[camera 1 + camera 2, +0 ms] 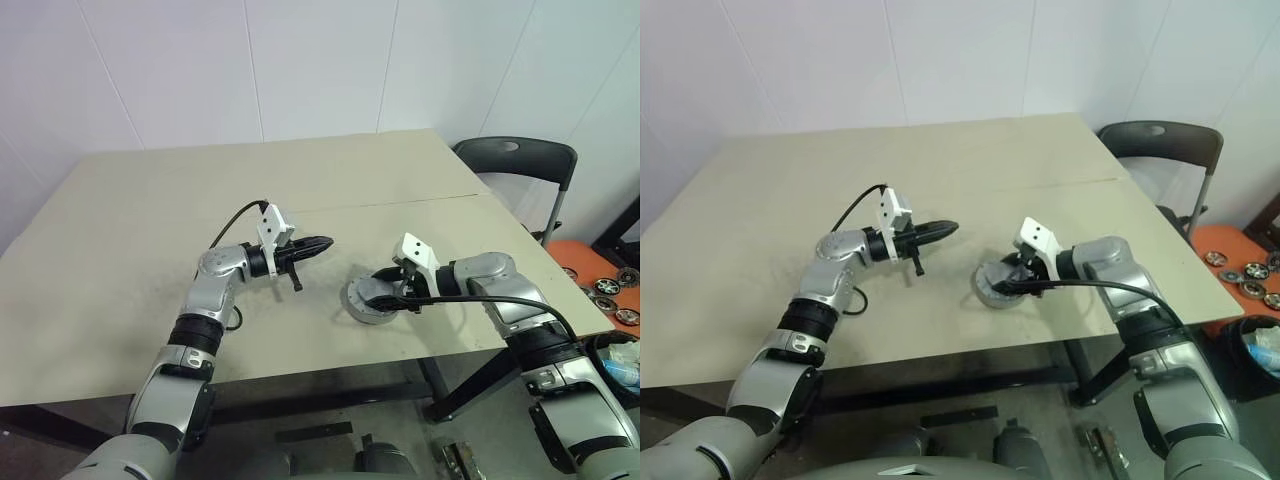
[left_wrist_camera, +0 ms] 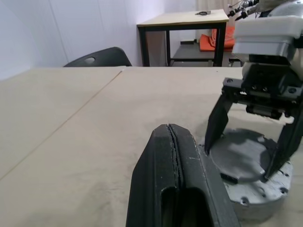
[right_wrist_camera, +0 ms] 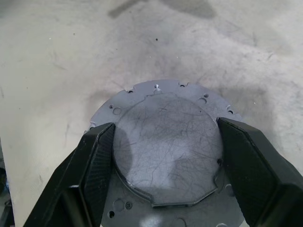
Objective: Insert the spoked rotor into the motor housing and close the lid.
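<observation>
Worktop: we see a wide beige worktop (image 1: 150, 230) with a seam running across it; the assembly sits near its front edge, towards our right side.
Motor housing: a round, shallow grey metal motor housing (image 3: 142, 94) with small holes and notches around its flange rests flat on the worktop; its inside is covered from above.
Lid: a round, scratched grey metal lid (image 3: 168, 146) lies on top of the housing, and it looks seated level, though we cannot be sure it is fully down.
Spoked rotor: we cannot make it out under the lid.
Right end effector: the right end effector (image 3: 165, 165) points down and leftward over the assembly, its two black fingers (image 3: 92, 161) spread wide on opposite sides of the lid's rim; whether the pads press the rim or only flank it we cannot tell.
Left end effector: the left end effector (image 1: 318, 243) is raised above the worktop, level, pointing towards the assembly, with its black fingers pressed together and nothing between them; it stands apart from the housing.
Surroundings: a dark folding chair (image 1: 520, 165) stands beyond the worktop's right corner.
</observation>
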